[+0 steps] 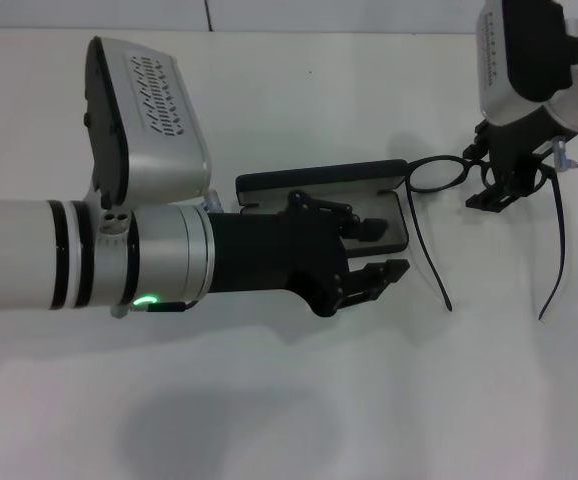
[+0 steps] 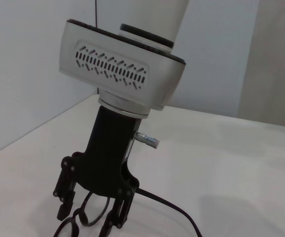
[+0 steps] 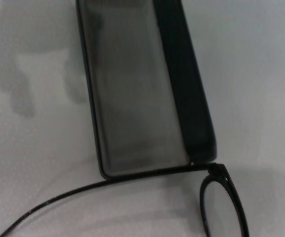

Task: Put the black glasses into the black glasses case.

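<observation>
The black glasses case (image 1: 319, 183) lies open at mid-table, with its grey lining (image 3: 132, 94) facing up. The black glasses (image 1: 437, 174) sit just right of the case. Their hinge (image 3: 216, 172) touches the case's corner and their temple arms trail toward the front. My right gripper (image 1: 511, 190) is closing around the right lens; the left wrist view shows it (image 2: 90, 215) with the glasses (image 2: 68, 229). My left gripper (image 1: 379, 248) is open, with one finger over the lining and the other outside the case's front wall.
The white table (image 1: 289, 400) extends on all sides. A white wall (image 2: 24, 74) stands behind the right arm. My left arm's long body (image 1: 89, 260) covers the table's left-middle part.
</observation>
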Controlling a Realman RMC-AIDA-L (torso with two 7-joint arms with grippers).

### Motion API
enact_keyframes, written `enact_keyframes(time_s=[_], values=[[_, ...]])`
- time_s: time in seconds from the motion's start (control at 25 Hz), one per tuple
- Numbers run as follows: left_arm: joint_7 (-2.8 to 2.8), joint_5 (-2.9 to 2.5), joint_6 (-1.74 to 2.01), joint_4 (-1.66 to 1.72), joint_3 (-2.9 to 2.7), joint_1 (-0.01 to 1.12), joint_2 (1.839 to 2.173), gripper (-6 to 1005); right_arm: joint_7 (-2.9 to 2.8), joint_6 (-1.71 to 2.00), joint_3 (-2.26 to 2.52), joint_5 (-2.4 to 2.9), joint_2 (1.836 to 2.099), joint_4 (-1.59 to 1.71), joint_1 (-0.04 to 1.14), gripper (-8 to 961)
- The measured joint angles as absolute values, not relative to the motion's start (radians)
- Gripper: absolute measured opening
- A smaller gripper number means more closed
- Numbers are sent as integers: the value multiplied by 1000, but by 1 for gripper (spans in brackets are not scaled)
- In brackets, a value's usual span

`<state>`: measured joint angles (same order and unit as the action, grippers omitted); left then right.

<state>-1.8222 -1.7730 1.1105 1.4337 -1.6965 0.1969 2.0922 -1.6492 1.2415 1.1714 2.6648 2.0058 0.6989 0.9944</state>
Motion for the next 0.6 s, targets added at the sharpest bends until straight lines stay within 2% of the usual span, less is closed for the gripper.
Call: enact_keyframes(time_s=[0.28,0.6], values=[[-1821,-1773,1111,1431,-1696,196,2093,382,-1652,1230,1169,2664,2012,698,985,548],[-1821,-1761,1115,1431,-1697,186,2092,375,-1722,1313,1179,2673,2016,779,949,235]])
